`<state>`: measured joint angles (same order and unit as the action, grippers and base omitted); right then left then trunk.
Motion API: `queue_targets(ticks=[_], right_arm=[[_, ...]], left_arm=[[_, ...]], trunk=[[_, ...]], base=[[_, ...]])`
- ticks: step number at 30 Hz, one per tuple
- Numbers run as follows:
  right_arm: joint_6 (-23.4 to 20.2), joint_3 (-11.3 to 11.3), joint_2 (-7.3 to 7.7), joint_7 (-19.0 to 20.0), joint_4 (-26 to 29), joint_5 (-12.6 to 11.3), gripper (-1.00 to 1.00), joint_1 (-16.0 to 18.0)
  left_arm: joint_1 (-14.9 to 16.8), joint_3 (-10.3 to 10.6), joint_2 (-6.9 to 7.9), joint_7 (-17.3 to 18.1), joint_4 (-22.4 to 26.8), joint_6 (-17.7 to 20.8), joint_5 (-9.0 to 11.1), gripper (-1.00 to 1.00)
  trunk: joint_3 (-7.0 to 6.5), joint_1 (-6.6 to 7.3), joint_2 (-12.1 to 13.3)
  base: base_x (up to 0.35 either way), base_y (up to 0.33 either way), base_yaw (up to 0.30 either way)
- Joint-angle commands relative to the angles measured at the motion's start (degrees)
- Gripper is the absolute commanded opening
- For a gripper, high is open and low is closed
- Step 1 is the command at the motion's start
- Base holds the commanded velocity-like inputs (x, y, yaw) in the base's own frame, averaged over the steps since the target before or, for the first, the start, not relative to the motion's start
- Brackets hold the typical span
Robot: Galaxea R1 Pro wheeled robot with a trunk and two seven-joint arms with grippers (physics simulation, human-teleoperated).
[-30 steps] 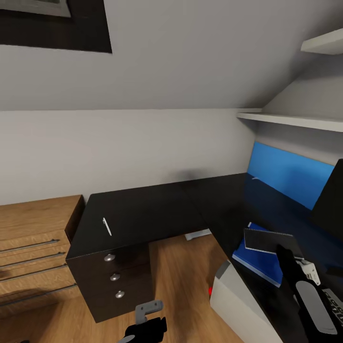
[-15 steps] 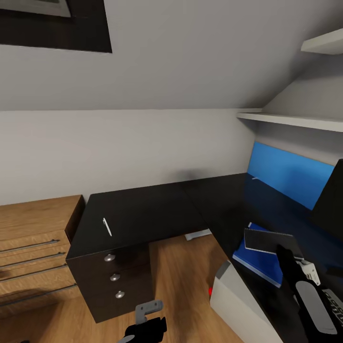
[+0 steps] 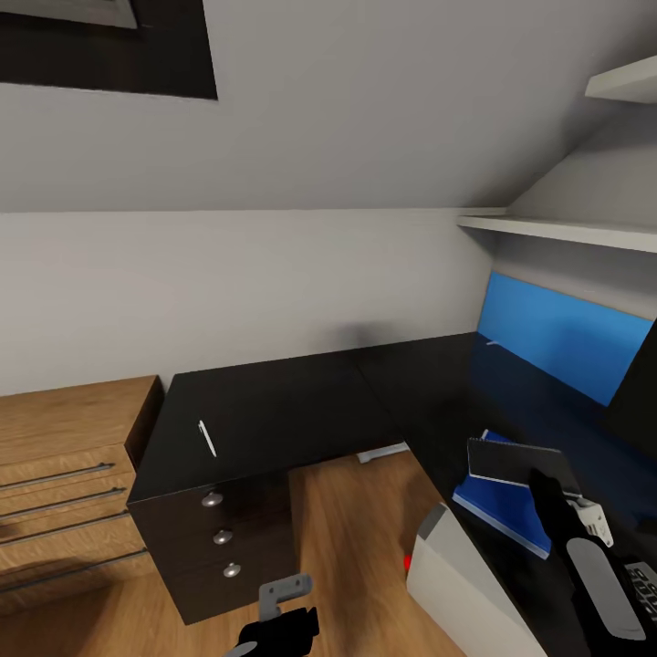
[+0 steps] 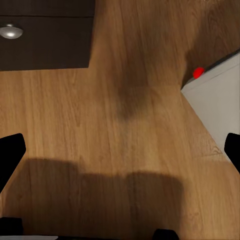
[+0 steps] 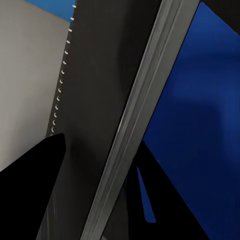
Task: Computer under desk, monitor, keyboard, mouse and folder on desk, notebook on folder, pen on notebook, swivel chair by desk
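Right gripper [image 3: 546, 485] first: its black fingers [image 5: 30, 190] are clamped on the edge of the notebook [image 3: 513, 463], a dark spiral-bound pad. In the right wrist view the notebook's cover and grey page edge run between the two fingers, one on each side. The notebook is tilted, its near edge raised, directly above the blue folder [image 3: 502, 502], which lies flat on the near right wing of the desk [image 3: 274, 401]. How much of the notebook actually rests on the folder is hard to judge from here.

Over to the left gripper [image 3: 278, 630], low at the bottom of the head view: its fingers [image 4: 10, 155] are spread wide apart with nothing between them, hanging over the wooden floor [image 4: 120, 100]. Beside it down there sits the pale grey computer [image 3: 456, 584] case with a red light, tucked at the desk's inner edge.

Further out, the pen [image 3: 207, 438] lies alone on the desk's left wing, above the drawer unit [image 3: 219, 547] with its three silver knobs, well apart from the notebook and folder. A corner of the keyboard [image 3: 643, 584] peeks in beside the right arm, and the monitor [image 3: 639, 383] edge stands at far right. A light-wood chest [image 3: 64, 493] sits left of the desk.
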<state>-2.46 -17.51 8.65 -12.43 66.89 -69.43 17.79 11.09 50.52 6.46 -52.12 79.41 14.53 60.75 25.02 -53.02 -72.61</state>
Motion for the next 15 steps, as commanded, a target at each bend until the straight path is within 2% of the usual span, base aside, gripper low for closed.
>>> queue_targets(ticks=[1, 15], right_arm=[[-0.26, -0.06, 0.01, -0.31, 0.1, -0.26, -1.0, 0.04], [-0.27, -0.01, 0.05, -0.38, 0.08, -0.26, -1.0, 0.02]], left_arm=[[0.07, 0.11, 0.04, -0.35, 0.1, 0.23, 0.16, 1.0], [0.07, 0.11, -0.04, -0.35, 0.07, 0.23, 0.24, 1.0]], trunk=[[0.07, 0.0, -0.04], [0.07, 0.0, -0.04]], base=[[0.002, 0.002, 0.0], [0.0, 0.0, 0.0]])
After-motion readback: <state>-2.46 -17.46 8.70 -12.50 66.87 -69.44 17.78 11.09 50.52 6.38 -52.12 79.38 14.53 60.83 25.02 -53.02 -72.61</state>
